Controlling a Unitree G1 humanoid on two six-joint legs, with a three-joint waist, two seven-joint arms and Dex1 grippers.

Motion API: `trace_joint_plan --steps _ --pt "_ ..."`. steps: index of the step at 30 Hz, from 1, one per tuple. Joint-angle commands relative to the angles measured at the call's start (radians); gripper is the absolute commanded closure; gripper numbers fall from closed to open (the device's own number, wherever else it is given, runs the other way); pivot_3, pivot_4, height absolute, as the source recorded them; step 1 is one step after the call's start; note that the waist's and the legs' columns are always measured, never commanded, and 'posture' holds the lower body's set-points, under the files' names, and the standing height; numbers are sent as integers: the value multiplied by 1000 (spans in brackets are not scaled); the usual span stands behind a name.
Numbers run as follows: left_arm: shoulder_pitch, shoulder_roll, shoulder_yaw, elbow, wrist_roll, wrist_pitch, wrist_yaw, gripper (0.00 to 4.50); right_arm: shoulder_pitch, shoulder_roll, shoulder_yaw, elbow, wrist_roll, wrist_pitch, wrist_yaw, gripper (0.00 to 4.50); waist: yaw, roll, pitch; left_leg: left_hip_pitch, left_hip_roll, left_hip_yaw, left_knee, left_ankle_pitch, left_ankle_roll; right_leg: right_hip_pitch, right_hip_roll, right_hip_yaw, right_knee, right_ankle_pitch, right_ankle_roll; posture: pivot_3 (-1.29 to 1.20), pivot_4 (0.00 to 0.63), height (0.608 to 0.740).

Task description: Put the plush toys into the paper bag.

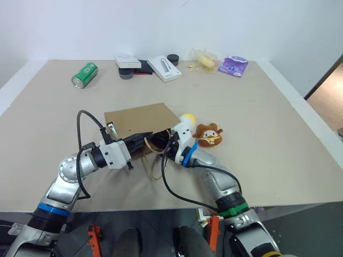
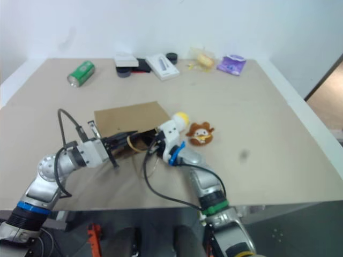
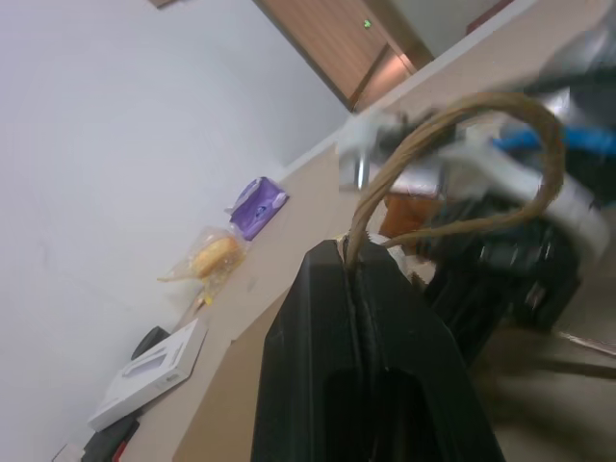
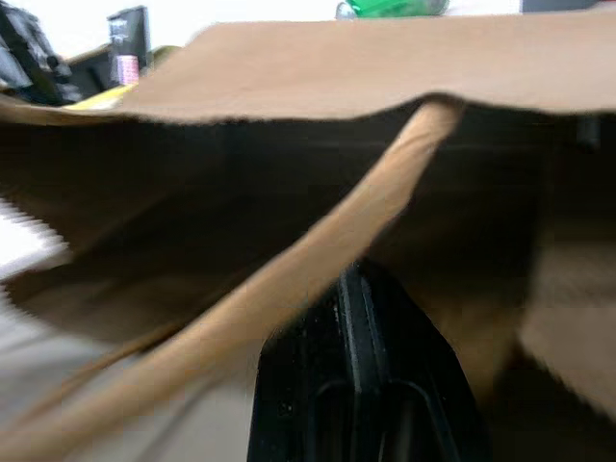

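our left gripper (image 1: pixel 143 142) has its two black fingers pinched together on a twine handle (image 3: pixel 462 154) of the paper bag (image 1: pixel 140 122), lifting the near edge so the mouth gapes toward us. we see the bag lying flat on the table (image 1: pixel 268 107), its long axis running left to right, bottom edge toward the far wall. our right gripper (image 1: pixel 161 144) sits at that mouth with fingers closed; from its wrist we see the dark interior and a handle strand crossing in front. the egg-shaped plush toy (image 1: pixel 187 118) peeks out just behind the right wrist, yellow end uppermost. just right of it the brown plush toy (image 1: pixel 208 134) lies on the table, face up.
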Motion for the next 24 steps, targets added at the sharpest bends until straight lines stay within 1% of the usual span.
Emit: trace_joint_plan --steps 1,9,16,20,24 --pt "-16 -31 85 -49 0 26 79 4500 -27 25 -18 63 -53 -29 -55 4481 0 0 0 0 0 0 0 0 0 0 0 0 0 0 0 0 150 740" --pt "-90 -117 221 -107 47 90 277 4500 5 11 -21 39 -99 101 -110 4481 4 -3 -3 1 0 0 0 0 0 1 0 0 0 0 -1 0 150 740" --pt "-129 -148 232 -185 57 156 327 4500 -6 5 -16 7 -118 190 -120 4481 5 -5 -5 1 -1 0 0 0 0 2 -1 0 -1 0 1 0 150 740" --pt "-95 -156 210 -189 65 170 312 4500 -15 8 -18 -18 -113 157 -95 4481 5 -5 -5 1 -1 0 0 0 0 1 -1 0 -1 0 1 0 150 740" --pt "-18 -152 174 -158 62 169 264 4500 5 -7 -38 -114 -68 54 -8 4481 4 -5 -5 0 0 0 -1 0 0 0 0 0 -1 0 0 0 150 740"
